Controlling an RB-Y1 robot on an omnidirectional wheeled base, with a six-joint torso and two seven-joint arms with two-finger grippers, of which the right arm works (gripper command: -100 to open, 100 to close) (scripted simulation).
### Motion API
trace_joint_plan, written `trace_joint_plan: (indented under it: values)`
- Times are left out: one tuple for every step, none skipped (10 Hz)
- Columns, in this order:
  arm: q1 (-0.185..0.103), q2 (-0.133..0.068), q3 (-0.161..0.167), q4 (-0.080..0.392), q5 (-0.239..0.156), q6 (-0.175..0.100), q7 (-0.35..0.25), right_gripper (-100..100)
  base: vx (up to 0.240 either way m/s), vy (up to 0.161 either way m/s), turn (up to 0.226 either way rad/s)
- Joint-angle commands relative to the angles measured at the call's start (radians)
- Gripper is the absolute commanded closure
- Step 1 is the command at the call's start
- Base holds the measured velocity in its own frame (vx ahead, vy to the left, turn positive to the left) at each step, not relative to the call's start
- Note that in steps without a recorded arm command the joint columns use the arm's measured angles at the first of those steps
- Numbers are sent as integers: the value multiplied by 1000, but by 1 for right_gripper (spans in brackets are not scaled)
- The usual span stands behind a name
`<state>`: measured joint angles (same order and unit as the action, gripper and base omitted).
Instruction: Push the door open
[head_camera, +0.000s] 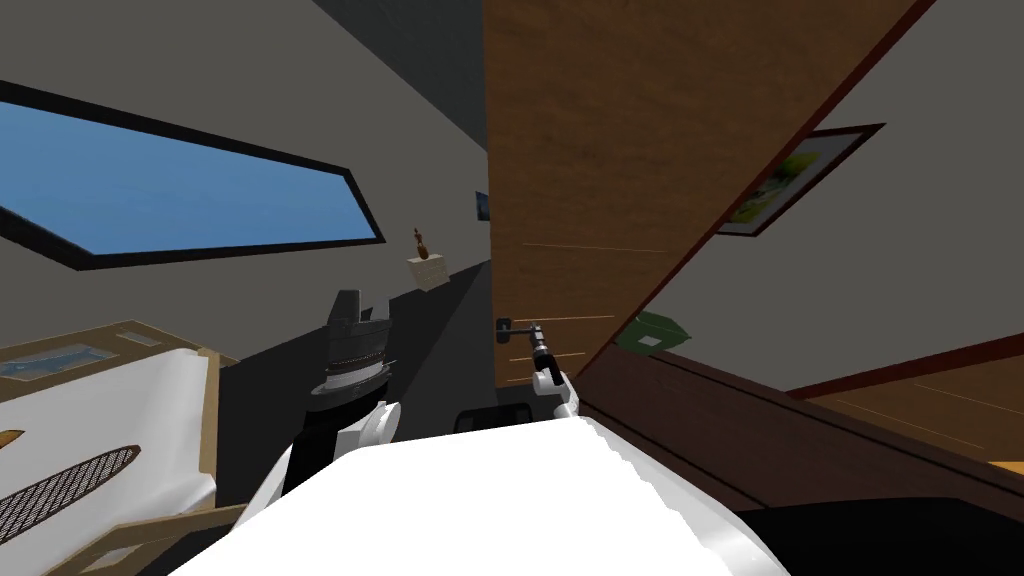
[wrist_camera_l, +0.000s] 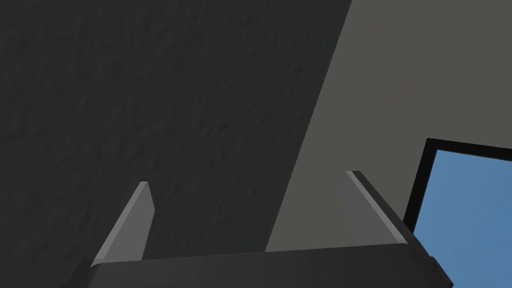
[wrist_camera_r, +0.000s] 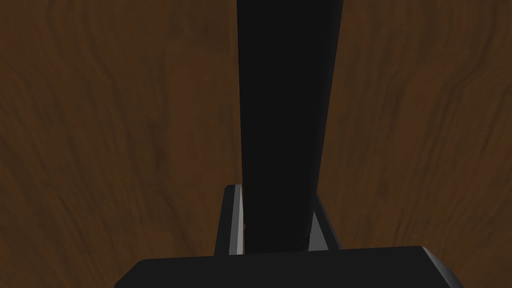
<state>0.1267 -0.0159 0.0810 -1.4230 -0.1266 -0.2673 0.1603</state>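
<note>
Closest in, the right arm's (head_camera: 556, 388) jaws are clamped on the thin black lever handle (wrist_camera_r: 285, 100), one blade pressing each side. Flat behind the handle stands the brown wood-grained door (wrist_camera_r: 100, 125), which rises ahead and slightly right of me, with the handle low at its left edge. The main risk I see is in the grip. As the door swings, the handle should travel an arc, and a wrist held rigid could bind or drag the blades off the narrow bar. A push delivered through the lever rather than the panel could also just turn the lever. I stand close, so the reach left for the push looks short. To the left and a little nearer, the left arm (head_camera: 352, 360) is raised, its jaws apart and empty. It looks apart from the door, yet it could catch the free edge if I turn. Near left lies a white-sheeted bed with a pale wooden frame (head_camera: 205, 420). Farther off, past the door's right edge, sits a small green box-like thing (head_camera: 652, 335) with a pale patch on top. I cannot tell whether it holds anything.
</note>
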Motion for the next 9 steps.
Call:
trace_joint_plan:
  values:
    - [3, 19, 16, -7, -5, 4, 8, 100, 77, 137, -127]
    - [4, 26, 19, -8, -8, 4, 11, 100, 39, 111, -97]
    - [6, 33, 21, -9, -11, 4, 14, 100, 14, 138, -73]
    - [7, 40, 23, -11, -13, 4, 17, 100, -5, 163, -52]
    - [8, 48, 25, -12, -16, 4, 20, 100, 6, 161, -64]
    - [10, 32, 8, -15, -17, 2, 17, 100, 9, 52, -74]
    - [9, 14, -8, -13, -19, 3, 18, 100, 91, 7, -84]
    - [8, 9, -12, -12, -20, 3, 19, 100, 164, 17, -45]
    - [6, 1, -22, -11, -21, 3, 20, 100, 179, 40, -31]
